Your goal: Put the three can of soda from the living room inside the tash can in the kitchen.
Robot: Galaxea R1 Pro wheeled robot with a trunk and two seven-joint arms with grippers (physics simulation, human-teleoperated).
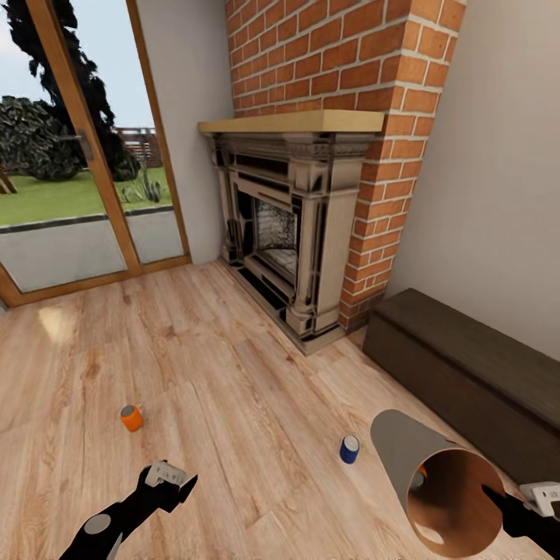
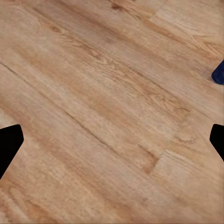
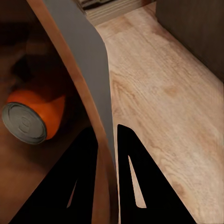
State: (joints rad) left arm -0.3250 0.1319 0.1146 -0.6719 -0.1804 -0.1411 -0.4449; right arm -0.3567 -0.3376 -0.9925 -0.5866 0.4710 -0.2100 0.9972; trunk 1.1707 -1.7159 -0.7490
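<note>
The tash can (image 1: 404, 451), pale grey outside and orange-brown inside, is tilted on its side at lower right, mouth facing me. My right gripper (image 1: 498, 498) is shut on its rim; in the right wrist view the fingers (image 3: 88, 158) pinch the rim wall (image 3: 86, 56). One orange can of soda (image 3: 32, 116) lies inside it, also seen at the can mouth (image 1: 420, 476). A blue can of soda (image 1: 349, 449) stands on the wood floor just left of the bin. Another orange can (image 1: 131, 418) sits on the floor at left. My left gripper (image 1: 175, 478) hangs open over bare floor, with the blue can's edge (image 2: 218, 72) in its wrist view.
A brick-and-stone fireplace (image 1: 288, 225) stands ahead. A dark low bench (image 1: 467, 365) runs along the right wall behind the bin. Glass doors (image 1: 78, 155) with wooden frames fill the left wall. Wood floor (image 1: 233, 365) lies between the cans.
</note>
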